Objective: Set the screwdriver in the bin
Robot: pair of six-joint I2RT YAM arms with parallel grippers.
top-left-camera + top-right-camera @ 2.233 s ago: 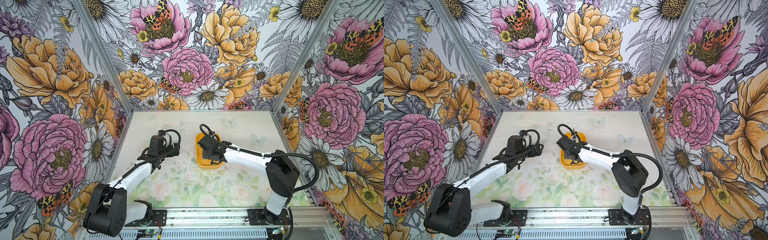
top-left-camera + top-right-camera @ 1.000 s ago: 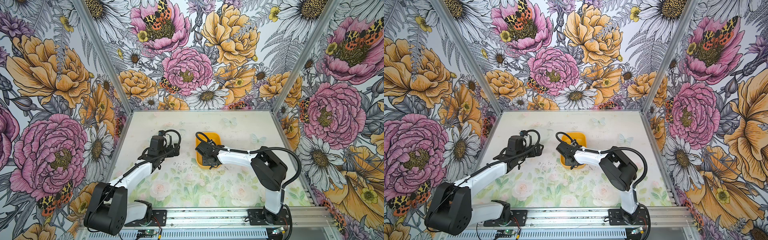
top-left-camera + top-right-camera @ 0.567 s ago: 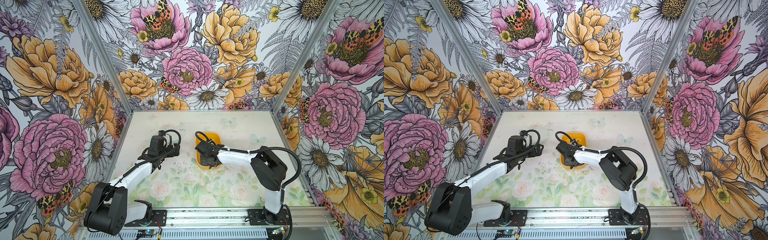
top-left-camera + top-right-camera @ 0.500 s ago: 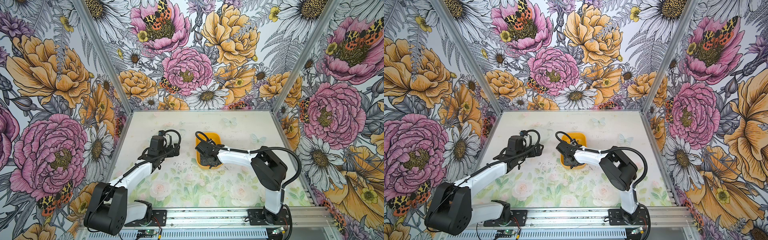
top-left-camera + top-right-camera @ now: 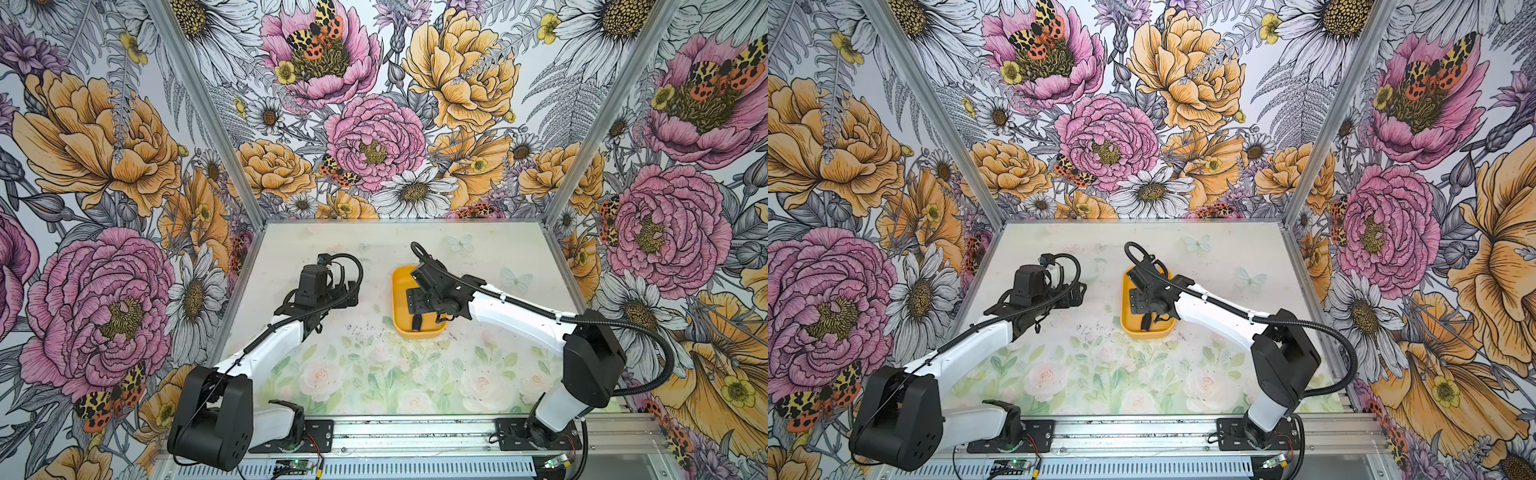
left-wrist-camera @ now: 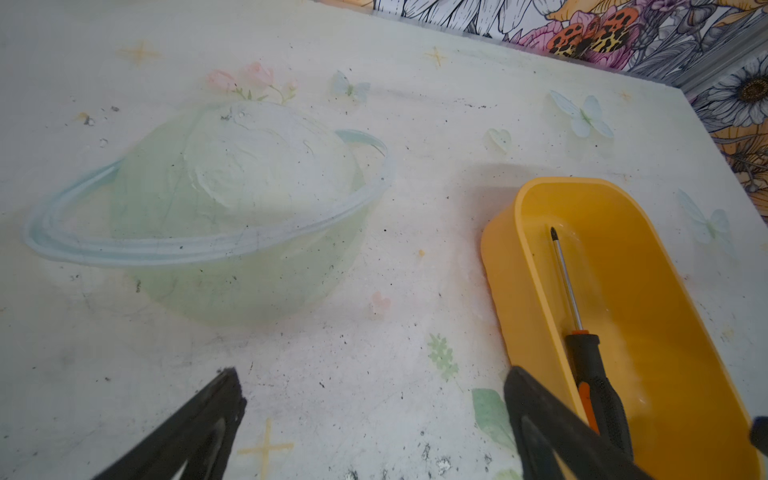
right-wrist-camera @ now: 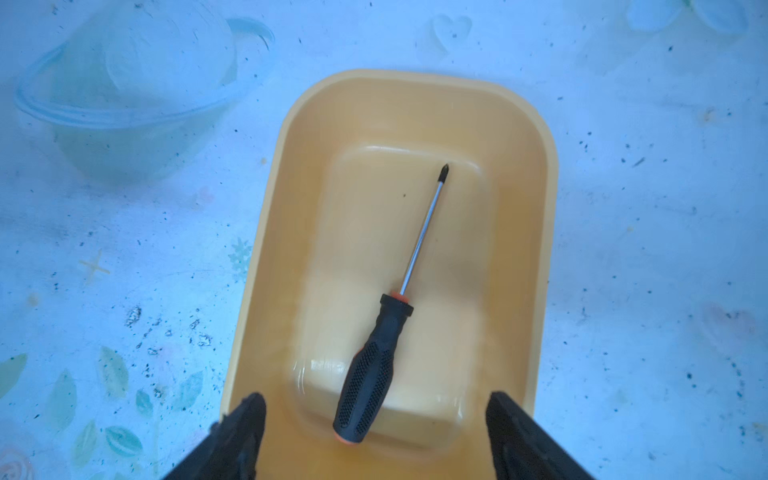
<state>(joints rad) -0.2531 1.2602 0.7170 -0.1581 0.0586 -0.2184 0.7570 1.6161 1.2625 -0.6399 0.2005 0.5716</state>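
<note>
Right claw (image 7: pixel 376 436): jaws spread wide apart, gripping nothing. Both dark fingertips (image 7: pixel 245 432) frame the near end of the bin in the right wrist view, one on each side of the screwdriver's handle and clear of it. In both top views this claw (image 5: pixel 419 305) hangs directly over the bin.

Screwdriver (image 7: pixel 388 328): lies flat on the floor of the bin, free of any grip. Black textured handle with orange end cap toward the near end wall; thin metal shaft runs on a slight diagonal to a dark cross-head tip near the far end. It fits wholly inside the walls. In a top view only the handle end (image 5: pixel 416 323) shows below the claw. The left wrist view shows the screwdriver (image 6: pixel 582 345) lengthwise along the bin.

Bin (image 7: pixel 536 232): shallow yellow-orange tray, rounded corners, plain walls, standing on the tabletop near its centre (image 5: pixel 1127 309).

Left claw (image 6: pixel 374 428): jaws apart, empty, held above bare tabletop just beside the bin's long wall (image 6: pixel 519 299); one fingertip overlaps the bin's rim in that view, though whether it touches cannot be told. In a top view it (image 5: pixel 351 297) sits left of the bin.

Tabletop (image 5: pixel 374 365): pale, printed with faint flowers, butterflies and a ringed planet (image 6: pixel 216 199); scattered dark specks.
</note>
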